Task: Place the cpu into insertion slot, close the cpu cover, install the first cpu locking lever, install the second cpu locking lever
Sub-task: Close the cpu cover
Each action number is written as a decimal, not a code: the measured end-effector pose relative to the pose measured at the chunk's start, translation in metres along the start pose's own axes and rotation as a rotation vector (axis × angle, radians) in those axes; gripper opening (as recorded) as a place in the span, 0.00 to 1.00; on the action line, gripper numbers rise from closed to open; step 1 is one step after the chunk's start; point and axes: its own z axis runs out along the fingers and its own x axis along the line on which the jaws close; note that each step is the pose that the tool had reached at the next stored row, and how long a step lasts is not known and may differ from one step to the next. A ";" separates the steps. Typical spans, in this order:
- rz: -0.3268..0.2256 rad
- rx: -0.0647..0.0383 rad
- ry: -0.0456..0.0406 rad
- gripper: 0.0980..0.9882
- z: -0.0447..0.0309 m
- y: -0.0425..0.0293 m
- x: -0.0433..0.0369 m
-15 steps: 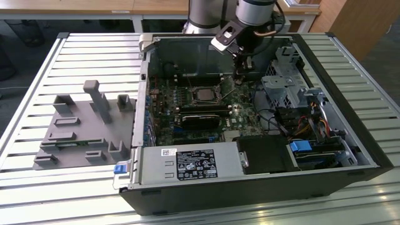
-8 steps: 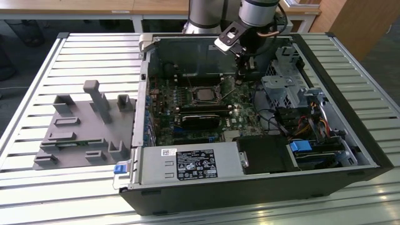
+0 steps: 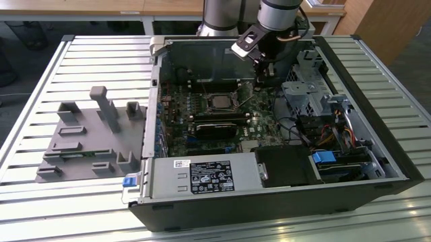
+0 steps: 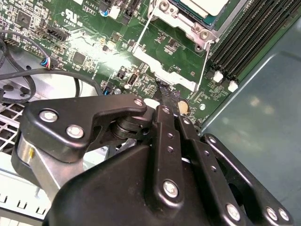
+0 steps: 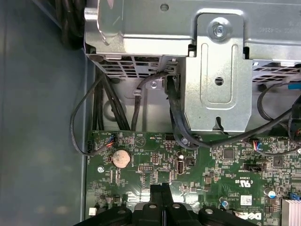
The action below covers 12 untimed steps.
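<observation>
The open computer case (image 3: 269,206) stands on the slatted table (image 3: 101,55). A holder block (image 3: 88,141) lies beside it, on the exterior view's left. Inside, the cpu (image 3: 219,102) sits in the insertion slot (image 3: 231,106) on the board (image 3: 259,126). The gripper (image 3: 261,80) hangs over the board, behind the slot toward the exterior view's right.

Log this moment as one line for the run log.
gripper: shut, nothing visible between fingers | position: above green board, beside cpu cover | cpu: seated, framed by cover

A grey plastic holder (image 3: 84,136) lay on the slatted worktop (image 3: 101,55), to the exterior view's left of the open computer case (image 3: 269,206).
</observation>
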 end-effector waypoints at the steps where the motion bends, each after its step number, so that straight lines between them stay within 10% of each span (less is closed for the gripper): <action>1: 0.000 0.001 -0.0003 0.01 0.0006 0.0000 0.0000; 12: 0.000 0.005 -0.0002 0.01 0.0019 -0.0142 0.0002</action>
